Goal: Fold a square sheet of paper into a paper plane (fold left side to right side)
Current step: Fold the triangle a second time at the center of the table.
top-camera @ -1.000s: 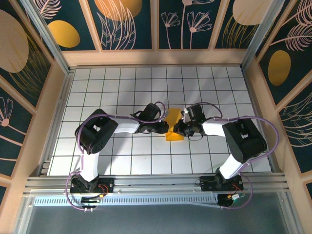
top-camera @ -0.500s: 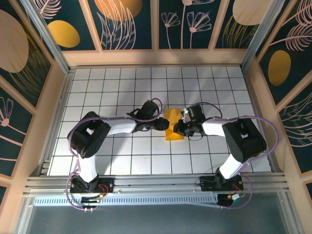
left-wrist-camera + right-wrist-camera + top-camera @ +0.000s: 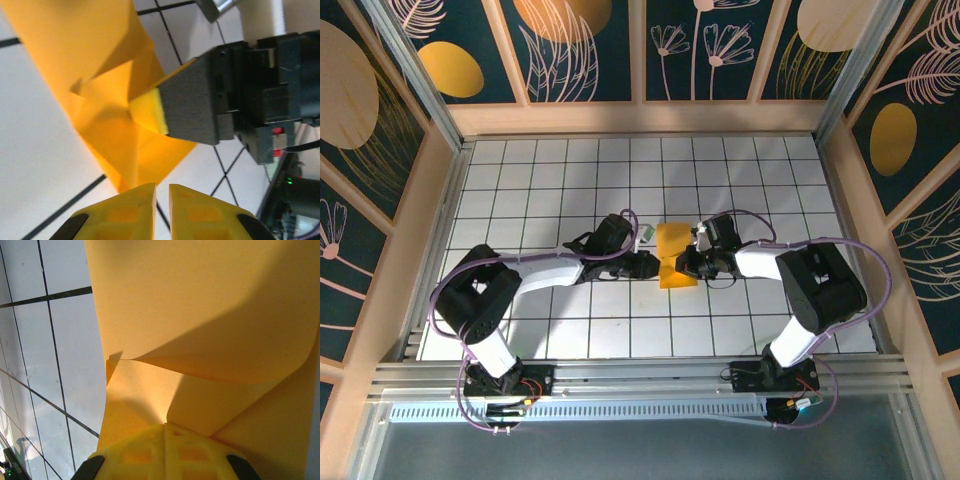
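Pinching a folded edge of the square sheet of paper point(image 3: 672, 242), the right pincer point(image 3: 684, 264) has its fingers pressed together on the orange-yellow material; in the right wrist view the sheet runs straight down into the yellow fingertips, and the left wrist view shows one dark finger with its yellow pad lying flat against a raised crease. The left pincer point(image 3: 161, 197) sits just beside the sheet's near corner, its tips drawn almost together with only a thin slit between them and nothing caught inside. The sheet itself lies near the middle of the white tiled counter point(image 3: 570, 170), between the two pincers, already partly folded: diagonal creases meet near the right finger, and one flap lifts off the surface and curls over in a soft arc instead of lying flat. It looks very light and thin, so it will likely bend, spring back and slide on the smooth tiles at the slightest push; a hard squeeze would probably crumple or tear it. The safest hold seems to be at a free edge or corner of the lifted flap, pinched lightly, while the other pincer pins the layers beneath close to the crease so the fold lands cleanly.
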Robot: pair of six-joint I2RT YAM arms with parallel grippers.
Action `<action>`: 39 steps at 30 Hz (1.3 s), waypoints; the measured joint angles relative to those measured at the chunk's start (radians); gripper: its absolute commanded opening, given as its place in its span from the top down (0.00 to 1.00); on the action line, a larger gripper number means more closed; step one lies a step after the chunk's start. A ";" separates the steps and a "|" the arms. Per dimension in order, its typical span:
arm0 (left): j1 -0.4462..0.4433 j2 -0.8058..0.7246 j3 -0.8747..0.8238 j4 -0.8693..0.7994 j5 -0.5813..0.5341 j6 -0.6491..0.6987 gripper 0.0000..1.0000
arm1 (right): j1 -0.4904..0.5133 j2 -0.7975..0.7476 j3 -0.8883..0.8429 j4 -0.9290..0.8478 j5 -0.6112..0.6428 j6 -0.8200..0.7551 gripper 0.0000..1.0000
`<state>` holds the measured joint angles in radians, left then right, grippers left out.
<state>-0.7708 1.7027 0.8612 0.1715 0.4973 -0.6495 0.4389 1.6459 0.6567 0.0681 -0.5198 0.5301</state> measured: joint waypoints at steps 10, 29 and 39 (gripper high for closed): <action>-0.028 0.137 0.072 0.042 0.075 -0.044 0.89 | 0.000 0.000 0.000 0.000 0.000 0.000 1.00; -0.028 0.219 0.084 0.040 0.071 -0.044 0.89 | 0.001 0.000 0.003 -0.005 0.000 -0.008 1.00; -0.028 0.221 0.083 0.041 0.070 -0.044 0.89 | 0.001 0.002 0.003 -0.005 0.000 -0.008 1.00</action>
<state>-0.7990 1.9240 0.9443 0.2123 0.5674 -0.6933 0.4397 1.6478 0.6598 0.0635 -0.5194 0.5220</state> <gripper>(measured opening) 0.107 0.047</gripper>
